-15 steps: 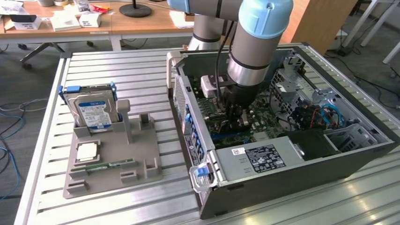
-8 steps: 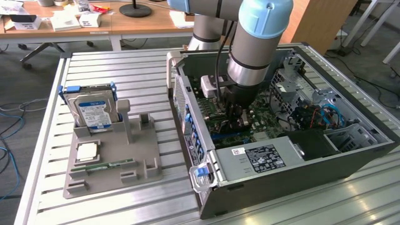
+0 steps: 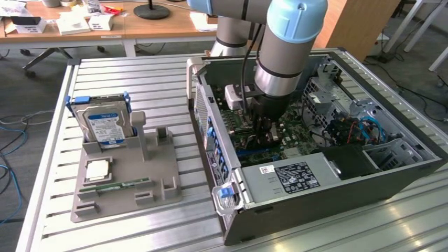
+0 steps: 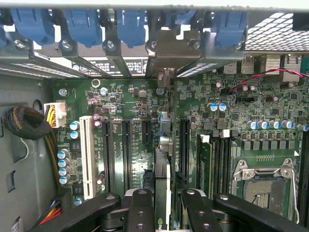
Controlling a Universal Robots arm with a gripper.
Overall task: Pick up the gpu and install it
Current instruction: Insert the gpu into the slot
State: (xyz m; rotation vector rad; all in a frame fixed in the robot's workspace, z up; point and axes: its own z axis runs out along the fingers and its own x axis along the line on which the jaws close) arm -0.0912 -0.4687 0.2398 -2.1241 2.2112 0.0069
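Note:
My gripper (image 4: 162,195) reaches down inside the open computer case (image 3: 336,199), and its black fingers (image 4: 140,208) are shut on the gpu (image 4: 162,166). The gpu appears edge-on as a thin dark card standing upright over the green motherboard (image 4: 130,96), between two of the long black expansion slots (image 4: 184,145). Its silver end bracket (image 4: 169,46) sits against the case's rear slot wall, under the blue clips (image 4: 130,24). In the exterior view the gripper (image 3: 268,131) is low over the board at the case's middle, and the card itself is hidden below the wrist.
A grey holder (image 3: 126,173) on the slatted table (image 3: 140,79) carries a silver hard drive (image 3: 105,123), a chip (image 3: 98,169) and a green memory stick (image 3: 115,185). Inside the case lie a power supply (image 3: 287,176), a processor socket (image 4: 263,186), drive cages and cables (image 3: 350,128).

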